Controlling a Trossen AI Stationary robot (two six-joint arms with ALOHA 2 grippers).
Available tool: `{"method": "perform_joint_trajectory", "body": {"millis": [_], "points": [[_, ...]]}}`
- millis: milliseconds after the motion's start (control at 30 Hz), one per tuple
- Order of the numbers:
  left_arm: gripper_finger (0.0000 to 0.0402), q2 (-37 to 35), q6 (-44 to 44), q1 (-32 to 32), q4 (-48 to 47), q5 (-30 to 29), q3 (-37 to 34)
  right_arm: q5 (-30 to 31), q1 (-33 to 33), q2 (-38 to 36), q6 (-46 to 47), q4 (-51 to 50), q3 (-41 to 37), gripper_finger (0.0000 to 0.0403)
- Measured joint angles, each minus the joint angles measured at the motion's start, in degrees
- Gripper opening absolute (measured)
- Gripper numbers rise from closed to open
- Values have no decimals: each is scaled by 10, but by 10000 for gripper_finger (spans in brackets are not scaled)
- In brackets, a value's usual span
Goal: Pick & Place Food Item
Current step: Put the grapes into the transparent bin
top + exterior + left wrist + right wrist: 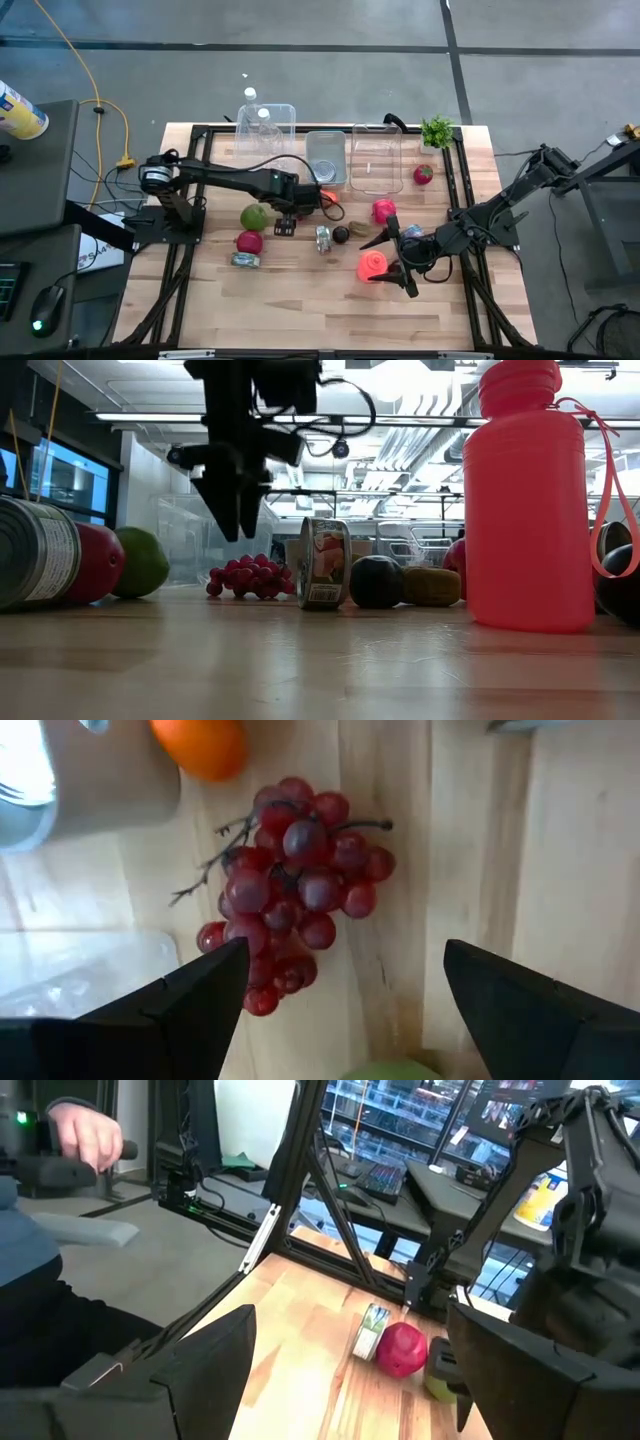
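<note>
Pale wood bench [300, 300], dark frame rails along its sides. Going left to right from my overhead feed: a tin can [245, 260] lying on its side near the left front, a red apple [249, 242] just behind it, a green apple [254, 217] behind that.

Left gripper [287, 226] hangs above the bench right of the green apple. On its wrist feed I see the fingers [190, 1000] spread wide, nothing between them, with a bunch of red grapes [295, 890] lying on the wood directly below. An orange [200, 745] sits just beyond the grapes, beside a clear container [30, 770].

Middle of the bench: a small upright can [323, 238], then a dark round fruit [341, 236]. Along the back edge, clear plastic tubs [375, 160], a red fruit [423, 175] and a green leafy sprig [437, 131].

Right side: pink bottle [373, 265] standing near the front, a pink item [384, 211] behind it. Right gripper [393, 255] waits high, just beside the bottle, fingers [200, 1370] spread and empty.

Right wrist feed also catches a person's hand [85, 1135] in the room beyond the bench.
</note>
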Motion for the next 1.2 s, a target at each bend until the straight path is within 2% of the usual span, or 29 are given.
{"method": "perform_joint_trajectory", "body": {"millis": [333, 600, 800, 1033, 1200], "points": [[326, 24, 16, 6, 48, -2, -5, 0, 0, 0, 1, -1, 0, 317], [326, 43, 15, 24, 68, -2, -13, 0, 0, 0, 1, 1, 0, 317], [326, 54, 45, 33, 63, 0, -19, 0, 0, 0, 1, 2, 0, 317], [322, 69, 54, 40, 64, 27, -22, 0, 0, 0, 0, 1, 0, 317], [300, 73, 58, 41, 64, 64, -21, 0, 0, 0, 0, 1, 0, 317]]}}
